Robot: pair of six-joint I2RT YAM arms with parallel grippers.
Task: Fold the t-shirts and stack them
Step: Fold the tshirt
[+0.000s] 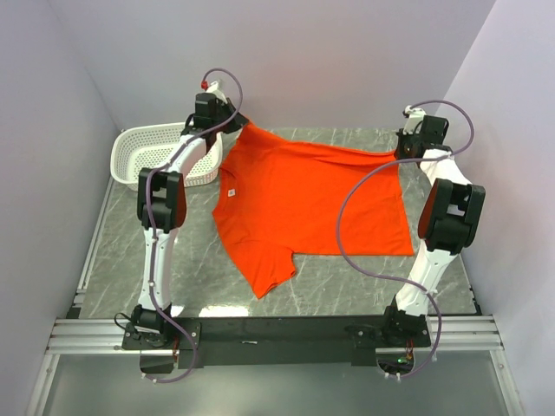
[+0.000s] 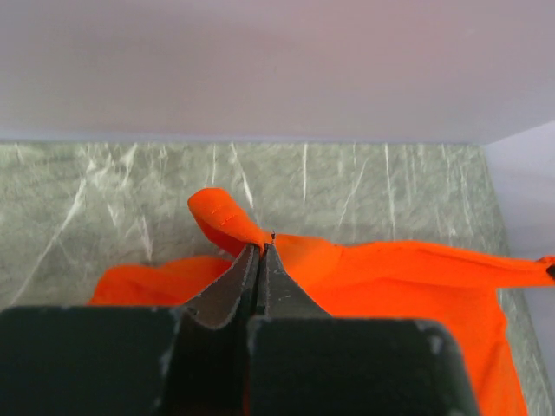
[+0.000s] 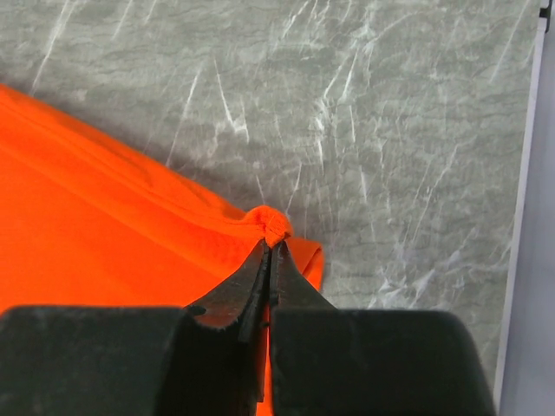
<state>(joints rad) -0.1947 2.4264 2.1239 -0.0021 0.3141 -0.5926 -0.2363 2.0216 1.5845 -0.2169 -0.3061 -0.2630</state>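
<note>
left claw [image 2: 263, 246] clamped on t-shirt [image 1: 303, 199] corner, right claw [image 3: 270, 248] likewise, tips unclear fr top cam

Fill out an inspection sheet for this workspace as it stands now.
Surface: grey marbled table, bare in front of the arms.
Job's things: one orange t-shirt, spread out and unfolded, with its two far corners lifted.
Clutter: white basket at the far left, partly behind the left arm.
Grippers: left fingers shut on the t-shirt's far left corner; right fingers shut on its far right corner.
Cables: purple cable from the right arm loops over the t-shirt.
Surroundings: plain pale walls on three sides.
</note>
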